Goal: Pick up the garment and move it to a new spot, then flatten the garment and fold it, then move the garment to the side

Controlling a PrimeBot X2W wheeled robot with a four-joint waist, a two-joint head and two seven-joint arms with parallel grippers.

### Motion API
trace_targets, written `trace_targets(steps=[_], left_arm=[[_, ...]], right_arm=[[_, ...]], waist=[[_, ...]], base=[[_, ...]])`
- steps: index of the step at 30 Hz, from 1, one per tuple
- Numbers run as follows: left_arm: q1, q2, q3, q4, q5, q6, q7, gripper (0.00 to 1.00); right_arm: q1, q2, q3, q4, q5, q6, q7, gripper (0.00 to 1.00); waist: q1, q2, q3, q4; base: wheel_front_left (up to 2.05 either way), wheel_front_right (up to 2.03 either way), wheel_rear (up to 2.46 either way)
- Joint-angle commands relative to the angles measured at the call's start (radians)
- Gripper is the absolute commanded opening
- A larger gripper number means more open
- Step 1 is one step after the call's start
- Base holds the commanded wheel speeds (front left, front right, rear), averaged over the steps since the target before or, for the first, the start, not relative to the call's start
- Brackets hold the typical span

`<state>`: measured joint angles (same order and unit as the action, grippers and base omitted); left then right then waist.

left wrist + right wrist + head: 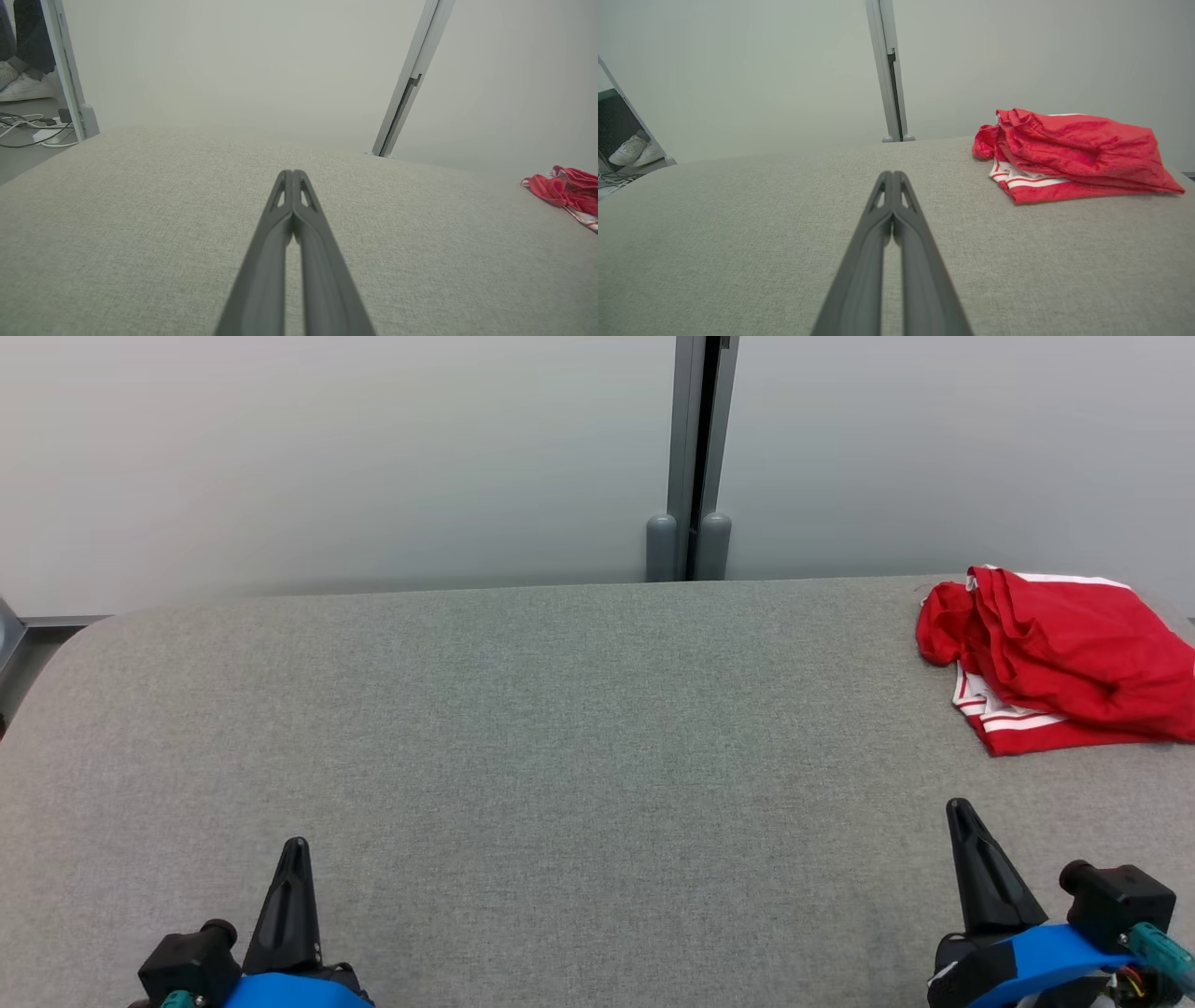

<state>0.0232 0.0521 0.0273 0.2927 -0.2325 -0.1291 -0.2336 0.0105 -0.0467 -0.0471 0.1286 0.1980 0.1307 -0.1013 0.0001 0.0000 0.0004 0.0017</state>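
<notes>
left claw [296,846] and right claw [958,806] closed, apparently hovering.

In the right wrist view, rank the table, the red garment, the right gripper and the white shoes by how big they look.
1. table
2. right gripper and red garment: about alike, and the gripper is nearest the camera, so unranked
3. white shoes
</notes>
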Motion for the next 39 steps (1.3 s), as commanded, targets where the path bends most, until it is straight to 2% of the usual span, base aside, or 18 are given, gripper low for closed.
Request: trace_targets(steps=[1,19,39], left_arm=[[-0.024,0.003,0.009,-0.014,-0.031,0.0,0.007,0.0],[-0.05,0.002,0.025,-0.028,-0.352,0.0,0.085,0.0],[-0.075,0.001,0.043,-0.035,-0.638,-0.001,0.158,0.0]], right_arm=[[-0.011,-0.002,-0.005,-0.011,0.036,0.0,0.004,0.0],[-0.039,-0.003,-0.019,0.017,0.363,0.0,0.054,0.0],[-0.065,-0.004,-0.033,0.044,0.656,0.0,0.099,0.0]], waist=[[0.0,0.0,0.0,0.0],[0.0,0.0,0.0,0.0],[0.0,0.0,0.001,-0.001]], base=[[0.0,0.0,0.0],[0.0,0.0,0.0],[0.0,0.0,0.0]])
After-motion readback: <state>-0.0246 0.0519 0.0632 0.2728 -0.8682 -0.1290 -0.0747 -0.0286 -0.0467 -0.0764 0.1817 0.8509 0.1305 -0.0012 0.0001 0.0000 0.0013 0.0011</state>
